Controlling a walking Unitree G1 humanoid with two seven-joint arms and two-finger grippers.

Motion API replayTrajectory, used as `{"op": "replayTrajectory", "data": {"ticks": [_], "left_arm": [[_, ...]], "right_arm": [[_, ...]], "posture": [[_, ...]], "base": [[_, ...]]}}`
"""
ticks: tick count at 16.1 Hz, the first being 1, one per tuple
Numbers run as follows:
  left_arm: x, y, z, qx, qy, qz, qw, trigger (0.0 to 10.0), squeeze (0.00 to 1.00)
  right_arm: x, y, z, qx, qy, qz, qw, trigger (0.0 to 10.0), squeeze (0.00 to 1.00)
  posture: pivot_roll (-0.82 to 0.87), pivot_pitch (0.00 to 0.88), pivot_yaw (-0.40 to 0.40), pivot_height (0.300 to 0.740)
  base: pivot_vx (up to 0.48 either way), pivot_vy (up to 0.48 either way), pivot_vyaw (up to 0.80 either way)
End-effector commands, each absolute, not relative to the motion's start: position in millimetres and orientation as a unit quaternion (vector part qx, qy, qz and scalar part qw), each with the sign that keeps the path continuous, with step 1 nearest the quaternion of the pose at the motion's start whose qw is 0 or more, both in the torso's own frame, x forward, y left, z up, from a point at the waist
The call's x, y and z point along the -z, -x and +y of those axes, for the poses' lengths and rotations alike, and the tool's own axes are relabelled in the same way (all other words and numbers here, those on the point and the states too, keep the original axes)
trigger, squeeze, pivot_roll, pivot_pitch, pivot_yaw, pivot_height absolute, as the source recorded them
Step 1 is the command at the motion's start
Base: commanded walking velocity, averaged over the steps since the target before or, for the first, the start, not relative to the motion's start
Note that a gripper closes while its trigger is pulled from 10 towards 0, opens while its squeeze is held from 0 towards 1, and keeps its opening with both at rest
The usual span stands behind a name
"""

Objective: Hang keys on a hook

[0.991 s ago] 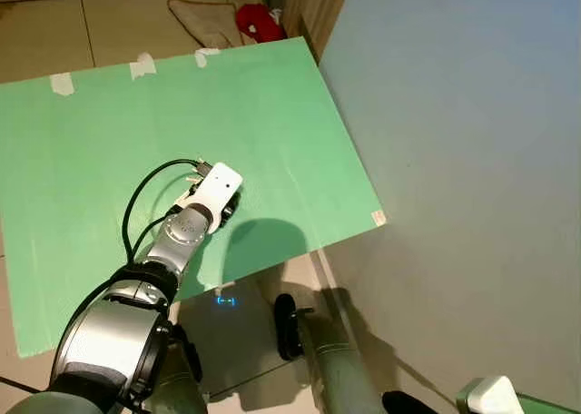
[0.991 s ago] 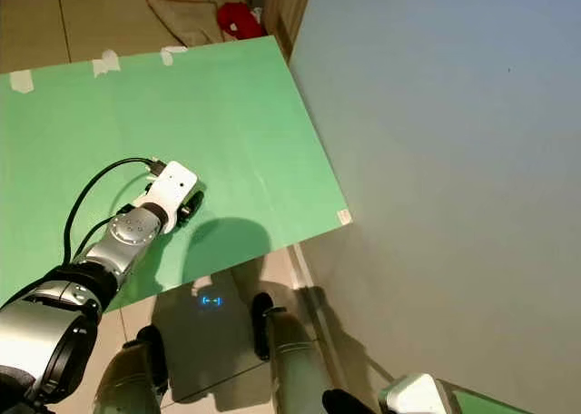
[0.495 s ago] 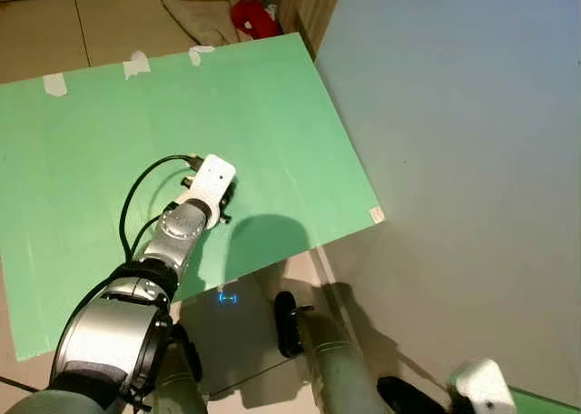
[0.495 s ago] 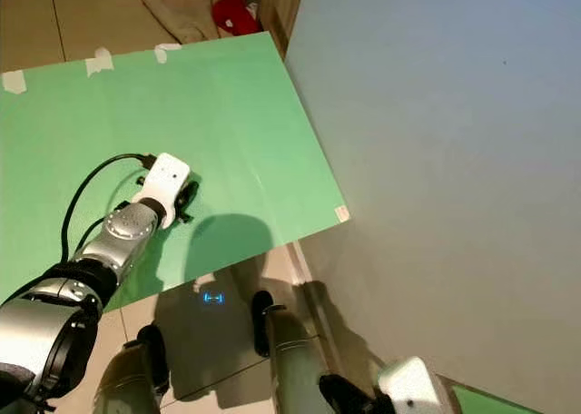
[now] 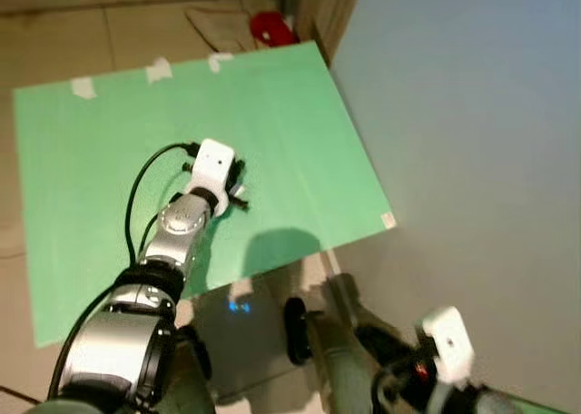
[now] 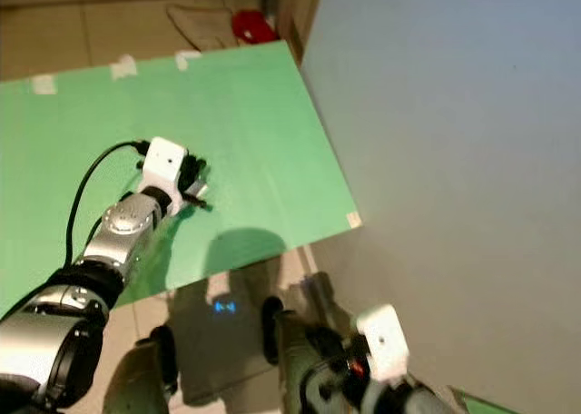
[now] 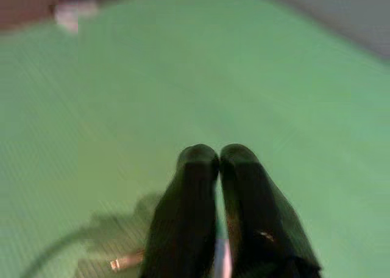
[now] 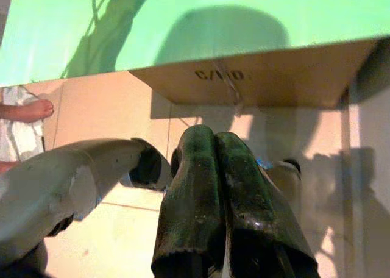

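Note:
My left arm reaches out over a green board (image 5: 272, 114) that is raised above the floor. At its end the left gripper (image 5: 234, 189) hangs just above the board's middle. In the left wrist view its black fingers (image 7: 198, 168) are pressed together with a pale sliver between them, and a small metal key piece (image 7: 125, 263) pokes out beside them. Small pale bits that look like the keys (image 6: 200, 199) stick out under the gripper. My right gripper (image 8: 213, 135) is shut and holds nothing, high above the tiled floor near my legs. Its white wrist camera (image 5: 447, 341) is at the bottom right.
A plain grey wall panel (image 5: 472, 142) stands along the right. A red object (image 5: 272, 28) and a beige cloth (image 5: 227, 22) lie beyond the board's far edge. My feet (image 5: 295, 328) stand at its near edge. A person's bare foot (image 8: 30, 110) rests on the tiles.
The view has shifted slightly. My left gripper has moved a little farther out over the board. My right arm has come up and leftward into view at the bottom right.

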State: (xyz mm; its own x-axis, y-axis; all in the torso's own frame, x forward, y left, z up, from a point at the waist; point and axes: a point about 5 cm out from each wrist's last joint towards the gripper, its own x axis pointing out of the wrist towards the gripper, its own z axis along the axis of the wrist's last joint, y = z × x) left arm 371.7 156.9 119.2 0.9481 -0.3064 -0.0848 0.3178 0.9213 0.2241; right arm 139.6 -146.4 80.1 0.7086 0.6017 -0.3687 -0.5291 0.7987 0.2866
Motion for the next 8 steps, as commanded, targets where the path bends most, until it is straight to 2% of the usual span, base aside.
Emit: {"op": "replayTrajectory", "data": {"ticks": [1, 3, 4, 5, 7, 8], "left_arm": [[-113, -366, 151, 0.185, -0.113, 0.026, 0.976, 0.0, 0.0], [-110, -364, 152, 0.194, -0.135, 0.036, 0.971, 0.0, 0.0], [-106, -363, 155, 0.19, -0.156, 0.047, 0.968, 9.5, 0.0], [-100, -363, 165, 0.188, -0.218, 0.07, 0.955, 10.0, 0.98], [-94, -362, 175, 0.197, -0.285, 0.103, 0.932, 10.0, 1.0], [-91, -362, 180, 0.195, -0.317, 0.119, 0.92, 10.0, 1.0]], "right_arm": [[-72, -143, -148, -0.301, -0.077, 0.235, 0.921, 10.0, 0.0], [-71, -155, -144, -0.304, -0.08, 0.225, 0.922, 10.0, 0.0], [-70, -158, -142, -0.305, -0.08, 0.222, 0.923, 10.0, 0.0], [-67, -158, -142, -0.304, -0.079, 0.223, 0.923, 10.0, 0.0], [-66, -147, -145, -0.301, -0.079, 0.229, 0.922, 10.0, 0.0], [-73, -135, -138, -0.337, -0.084, 0.227, 0.91, 10.0, 0.0]], "posture": [[-0.23, 0.244, -0.115, 0.722], [-0.22, 0.238, -0.111, 0.722], [-0.22, 0.236, -0.108, 0.722], [-0.24, 0.245, -0.107, 0.722], [-0.28, 0.255, -0.1, 0.722], [-0.3, 0.26, -0.094, 0.722]], "base": [[0.0, 0.0, 0.0], [0.0, 0.0, 0.0], [0.0, 0.0, 0.0], [0.0, 0.0, 0.0], [0.0, 0.0, 0.0], [0.0, 0.0, 0.0]]}}
